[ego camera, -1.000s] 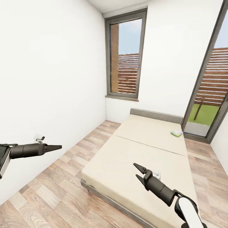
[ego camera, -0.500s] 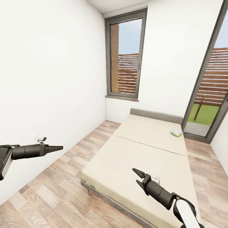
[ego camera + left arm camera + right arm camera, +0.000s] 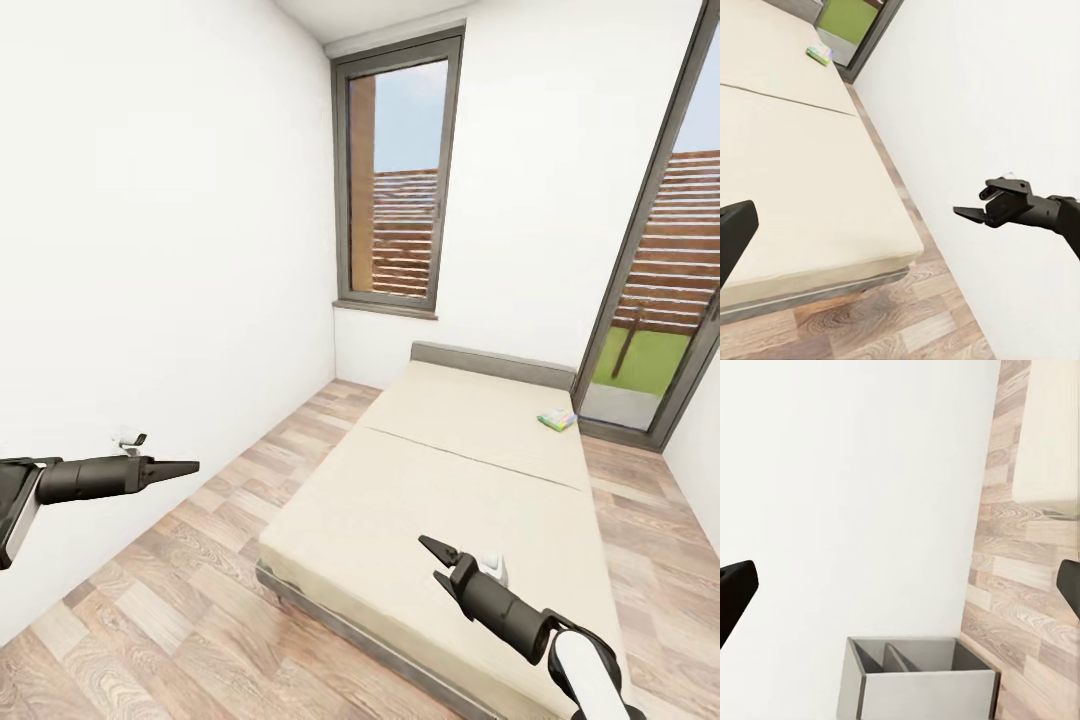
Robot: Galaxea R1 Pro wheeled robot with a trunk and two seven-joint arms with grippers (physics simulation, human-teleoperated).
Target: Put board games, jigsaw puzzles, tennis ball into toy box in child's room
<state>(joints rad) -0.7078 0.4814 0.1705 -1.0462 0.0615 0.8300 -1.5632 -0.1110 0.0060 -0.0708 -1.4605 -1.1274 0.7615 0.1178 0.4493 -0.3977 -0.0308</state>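
Bright, even daylight, sharp render.
Light enters by the window [image 3: 392, 170] and glass door [image 3: 668, 290]; white walls [image 3: 150, 220] nearly shadowless, bed [image 3: 450, 480] softly lit.

Ahead of my left fingers [image 3: 190, 466] lies open air over bare wood floor [image 3: 200, 560], with a white wall [image 3: 150, 250] close along their outer side. My right fingers [image 3: 434, 548], spread apart, hang above the near part of the bed [image 3: 420, 490], with a white wall and a grey divided box ahead of them. A small colourful board game [image 3: 557, 419] lies far from them near the bed's far edge.
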